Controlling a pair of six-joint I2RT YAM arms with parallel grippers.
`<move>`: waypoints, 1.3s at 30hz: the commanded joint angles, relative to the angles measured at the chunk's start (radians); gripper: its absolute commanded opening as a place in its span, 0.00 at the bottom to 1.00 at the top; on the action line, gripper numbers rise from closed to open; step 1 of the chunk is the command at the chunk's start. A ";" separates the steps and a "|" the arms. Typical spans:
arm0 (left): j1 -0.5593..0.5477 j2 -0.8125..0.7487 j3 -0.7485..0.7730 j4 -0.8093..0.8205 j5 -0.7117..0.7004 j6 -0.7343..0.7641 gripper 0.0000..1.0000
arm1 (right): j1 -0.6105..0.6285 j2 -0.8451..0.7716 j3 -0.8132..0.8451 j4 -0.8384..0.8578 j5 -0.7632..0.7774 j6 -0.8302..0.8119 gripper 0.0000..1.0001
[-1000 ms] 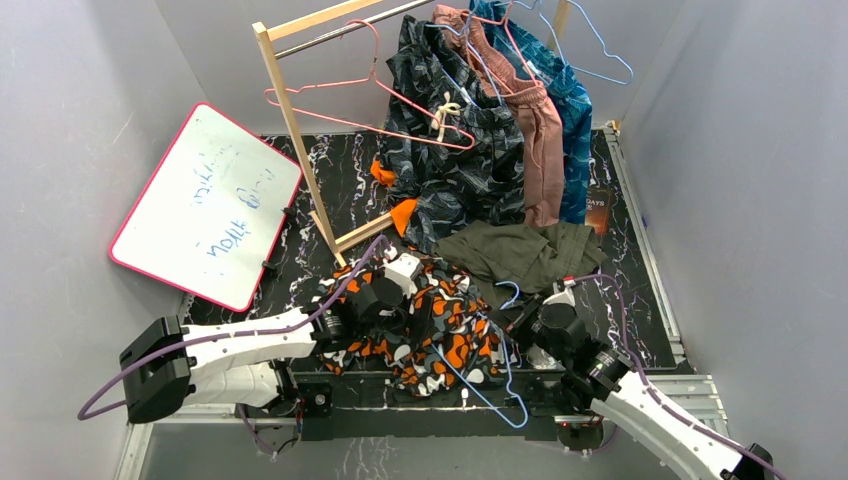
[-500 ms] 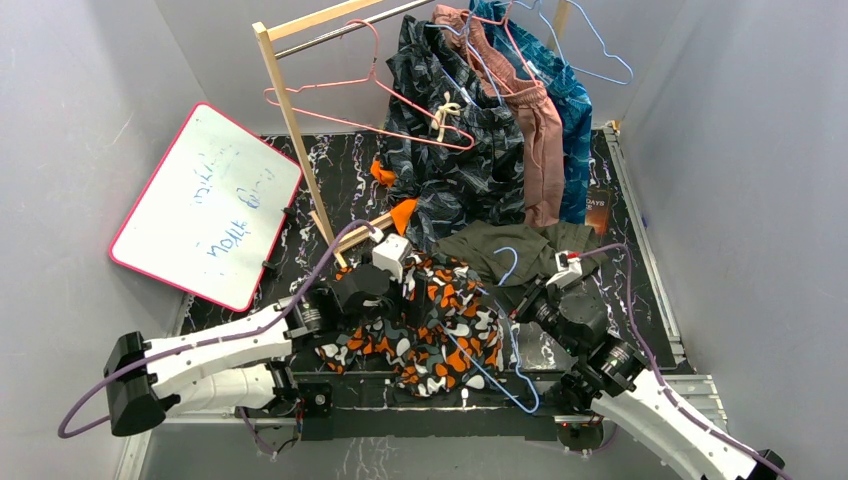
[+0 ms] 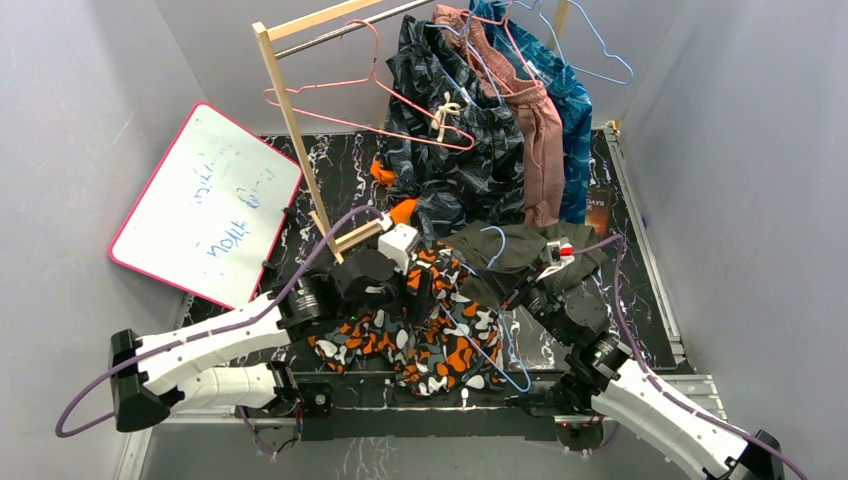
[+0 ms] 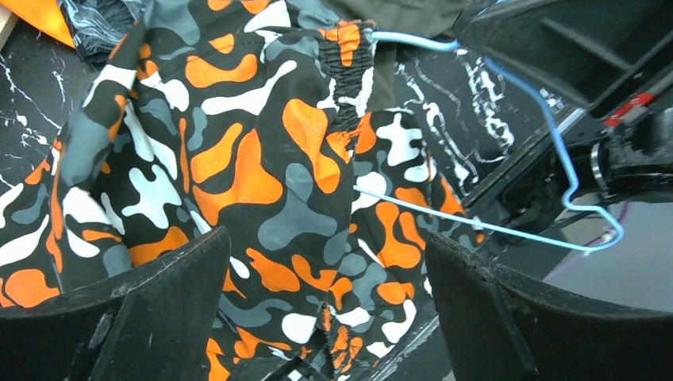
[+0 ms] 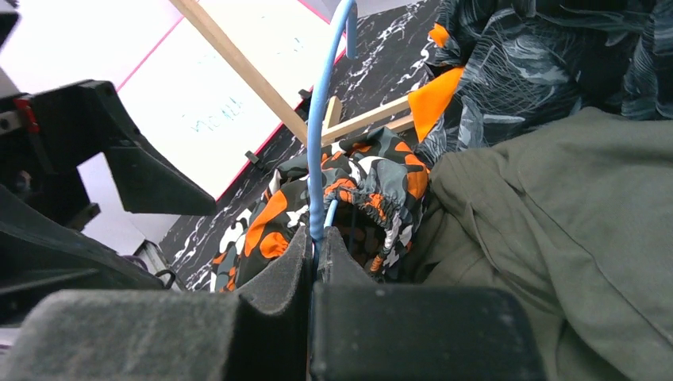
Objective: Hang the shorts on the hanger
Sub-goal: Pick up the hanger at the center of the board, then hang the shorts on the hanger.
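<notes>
The left gripper [image 4: 325, 254] hung with its fingers [image 4: 143, 309] spread wide and gripping nothing. The shorts [image 4: 238, 159] filled the gap between them and the ground just beyond their tips. The fabric was soft and rumpled, printed in blotches of orange, black, white and grey, with a gathered elastic waistband [image 4: 349, 71] bunched up beyond the fingers. Whether the pads touched the cloth could not be told. The heap lay on the black marbled table [image 4: 24, 103]. Past the right-hand finger, a thin run of the light-blue hanger [image 5: 316, 159] came out of the folds and went on to a bent corner. The right gripper [image 5: 315, 246] was clenched on that hanger, its jaws pinching the wire just below the curved hook, which rose straight up from the fingertips. Directly beyond those tips sat the crumpled waistband end of the shorts, and close to their right lay olive-green shorts [image 5: 555, 222]
</notes>
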 commanded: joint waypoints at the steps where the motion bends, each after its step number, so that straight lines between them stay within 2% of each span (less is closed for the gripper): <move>1: -0.010 0.079 0.051 -0.034 0.005 0.090 0.89 | -0.003 0.040 -0.011 0.218 -0.037 -0.039 0.00; 4: -0.018 0.149 0.075 0.002 -0.018 0.144 0.79 | -0.004 0.057 -0.015 0.244 -0.038 -0.031 0.00; 7: -0.026 0.227 0.115 0.019 -0.038 0.166 0.60 | -0.002 0.068 -0.018 0.255 -0.038 -0.025 0.00; 9: -0.035 0.255 0.134 0.039 -0.050 0.175 0.55 | -0.004 0.073 -0.021 0.262 -0.038 -0.021 0.00; 14: -0.059 0.280 0.176 0.065 -0.084 0.178 0.57 | -0.003 0.077 -0.024 0.265 -0.037 -0.020 0.00; 19: -0.093 0.228 0.202 0.067 -0.102 0.161 0.63 | -0.003 0.073 -0.026 0.258 -0.028 -0.023 0.00; 23: -0.103 0.227 0.211 0.074 -0.101 0.178 0.64 | -0.004 0.076 -0.031 0.270 -0.023 -0.021 0.00; 28: -0.113 0.316 0.235 0.044 -0.167 0.184 0.61 | -0.003 0.091 -0.033 0.298 -0.020 -0.010 0.00; 32: -0.121 0.342 0.250 0.064 -0.163 0.189 0.50 | -0.003 0.101 -0.035 0.308 -0.021 -0.007 0.00; 39: -0.121 0.387 0.216 0.070 -0.284 0.180 0.51 | -0.002 0.104 -0.033 0.322 -0.029 0.003 0.00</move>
